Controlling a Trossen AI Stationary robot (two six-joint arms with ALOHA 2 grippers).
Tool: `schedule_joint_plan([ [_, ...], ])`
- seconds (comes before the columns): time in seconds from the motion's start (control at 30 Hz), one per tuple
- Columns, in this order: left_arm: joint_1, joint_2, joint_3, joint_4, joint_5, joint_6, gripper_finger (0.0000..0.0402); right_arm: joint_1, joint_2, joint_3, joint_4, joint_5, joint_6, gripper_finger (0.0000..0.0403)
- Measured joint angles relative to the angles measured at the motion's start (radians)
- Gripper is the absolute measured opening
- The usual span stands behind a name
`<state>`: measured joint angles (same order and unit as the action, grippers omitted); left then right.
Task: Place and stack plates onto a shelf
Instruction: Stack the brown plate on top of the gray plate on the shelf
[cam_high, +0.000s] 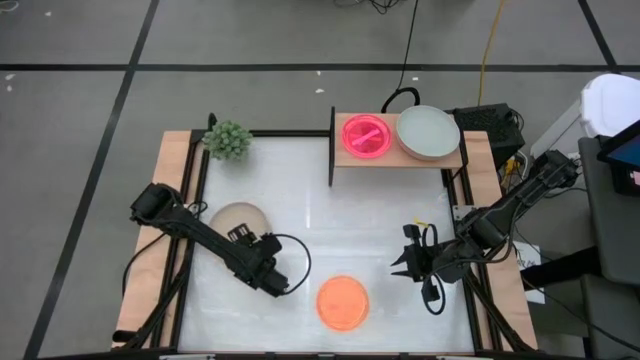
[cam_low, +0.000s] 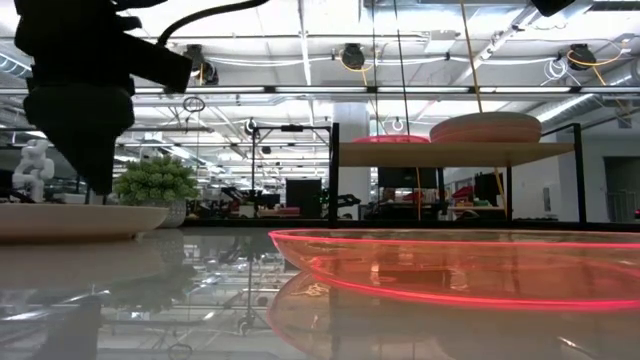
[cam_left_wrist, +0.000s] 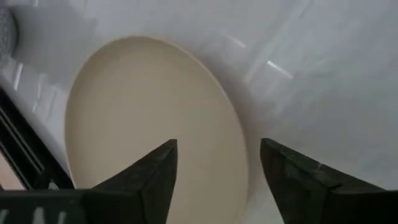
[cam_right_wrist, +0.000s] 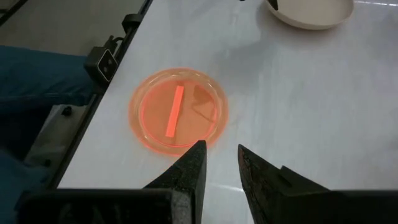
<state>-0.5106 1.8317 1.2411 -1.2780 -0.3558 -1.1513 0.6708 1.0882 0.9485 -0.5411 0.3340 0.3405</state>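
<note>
Plates on shelf (cam_high: 400, 160): stack topped by pale grey-green plate (cam_high: 428, 132), magenta plate (cam_high: 366, 135). Remaining on surface (cam_high: 330, 230): beige plate (cam_high: 240, 217) beneath left gripper (cam_left_wrist: 217, 168), jaws open; orange plate (cam_high: 343, 302) near right gripper (cam_right_wrist: 221, 171), jaws slightly parted, empty.

Bright overhead light glares on the glossy table (cam_high: 390, 215); low view backlit, foreground blurred

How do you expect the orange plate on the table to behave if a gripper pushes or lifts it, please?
The orange plate looks thin and translucent, so it is probably light and stiff. On the glossy white table it would likely slide rather than tip. Its low rim may give the fingers little to grip.
</note>
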Motion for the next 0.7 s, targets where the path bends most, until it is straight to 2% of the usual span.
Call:
schedule_joint_plan([
  [0.17,-0.001,0.0,-0.016,0.068,0.007,-0.002,0.0249,0.0,0.0,0.0,0.0,0.0,0.0,0.0077],
  [0.47,0.008,0.0,-0.081,0.105,0.043,-0.063,0.0248,0.0,0.0,0.0,0.0,0.0,0.014,0.0077],
  [0.6,0.01,0.0,-0.133,0.155,0.069,-0.068,0.0226,0.003,0.0,0.0,0.0,0.0,0.018,0.0077],
  [0.7,0.009,0.0,-0.147,0.176,0.071,-0.069,0.0191,0.005,0.0,0.0,0.0,0.001,0.017,0.0077],
])
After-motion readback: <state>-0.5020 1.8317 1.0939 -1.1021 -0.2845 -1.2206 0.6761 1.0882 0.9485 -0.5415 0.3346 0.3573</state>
